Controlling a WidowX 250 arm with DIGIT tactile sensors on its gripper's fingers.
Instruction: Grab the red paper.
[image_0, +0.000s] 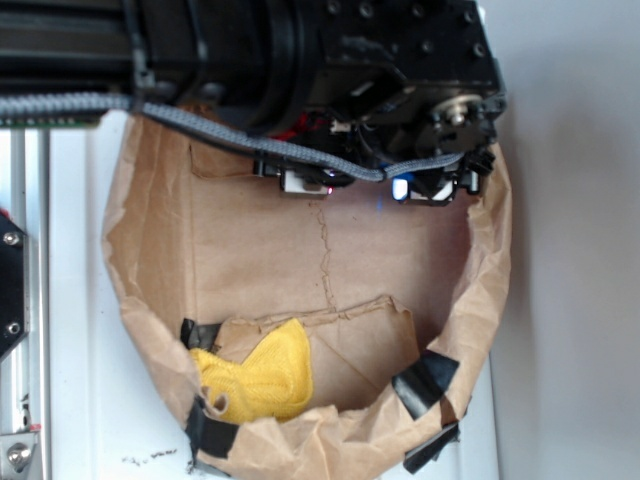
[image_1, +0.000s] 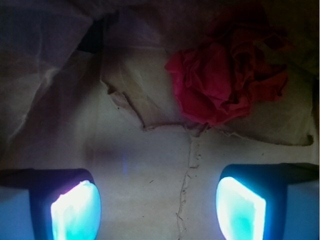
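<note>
In the wrist view the red paper (image_1: 225, 80), a crumpled rose-like wad, lies on the brown bag floor ahead and to the right of my gripper (image_1: 157, 210). The two glowing cyan fingertips (image_1: 75, 210) stand wide apart with only bare brown paper between them, well short of the wad. In the exterior view the gripper (image_0: 365, 185) hangs over the far part of the brown paper bag (image_0: 150, 300); the arm hides the wad.
A yellow textured cloth (image_0: 260, 375) lies at the near end inside the bag. Black tape (image_0: 425, 385) holds the bag's rolled rim. A crease runs down the bag floor (image_1: 187, 175). A metal rail (image_0: 20, 300) stands at the left.
</note>
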